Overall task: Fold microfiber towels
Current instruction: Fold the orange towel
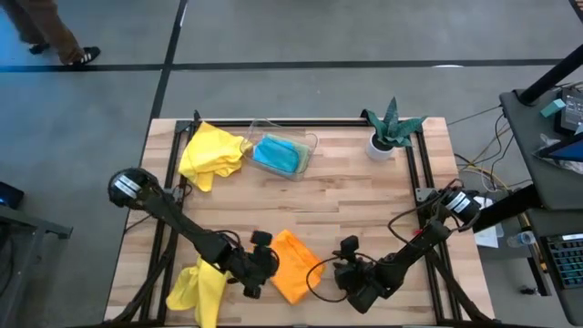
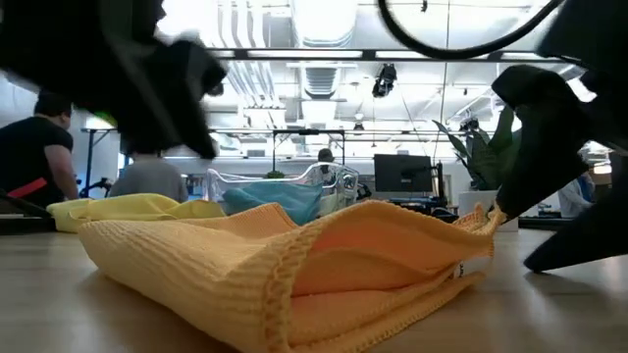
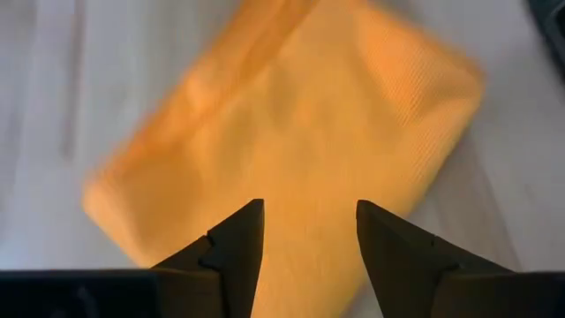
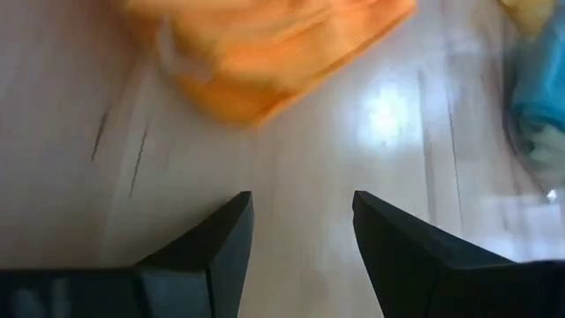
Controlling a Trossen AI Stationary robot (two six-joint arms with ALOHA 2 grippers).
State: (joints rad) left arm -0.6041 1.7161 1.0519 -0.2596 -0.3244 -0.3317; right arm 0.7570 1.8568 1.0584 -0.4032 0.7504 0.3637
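Observation:
An orange microfiber towel (image 1: 293,265) lies folded into a rectangle near the table's front edge; the low view shows its stacked layers (image 2: 324,270). My left gripper (image 1: 266,261) hovers open just left of it, above the cloth (image 3: 300,132). My right gripper (image 1: 349,266) stands open to the towel's right, over bare wood (image 4: 300,230). A yellow towel (image 1: 200,290) lies crumpled at the front left, another yellow one (image 1: 211,153) at the far left. A turquoise towel (image 1: 279,155) sits in a clear tray.
The clear plastic tray (image 1: 308,146) stands at the far middle, and a small green plant in a white pot (image 1: 390,130) at the far right. Black rails run along the table's left (image 1: 168,191) and right edges. Bare wood lies across the table's middle.

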